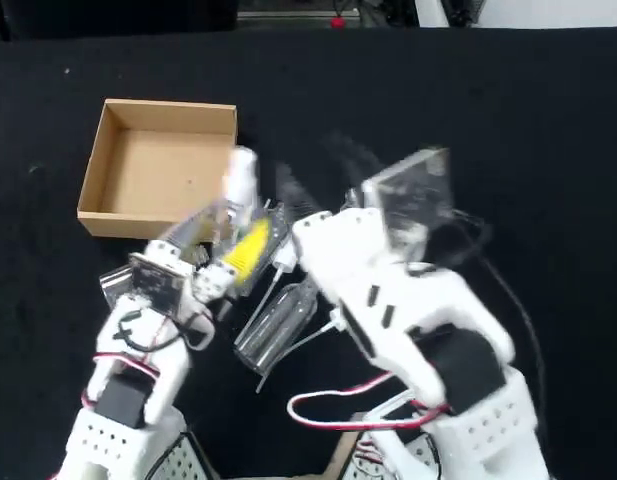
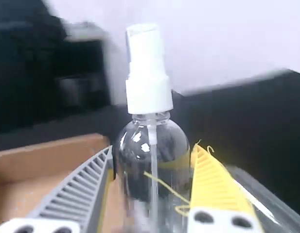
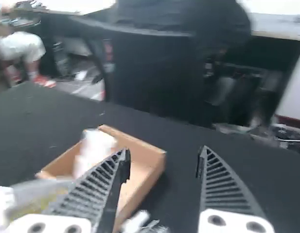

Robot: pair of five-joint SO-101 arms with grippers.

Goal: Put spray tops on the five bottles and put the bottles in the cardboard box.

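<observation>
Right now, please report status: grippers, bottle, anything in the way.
Left gripper shut on bottle with spray top, at cardboard box edge. Right gripper open, empty. Second bottle lies between arms, not blocking.

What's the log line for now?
left gripper: shut on bottle with spray top | right gripper: open, empty | bottle: at cardboard box edge

We see a clear plastic bottle, glossy and smooth, capped with a smooth white plastic spray top. The left gripper has ribbed matt plastic fingers, one grey, one yellow; the right gripper has black ribbed ones. The brown cardboard box looks matt and papery, the black table dull.
</observation>
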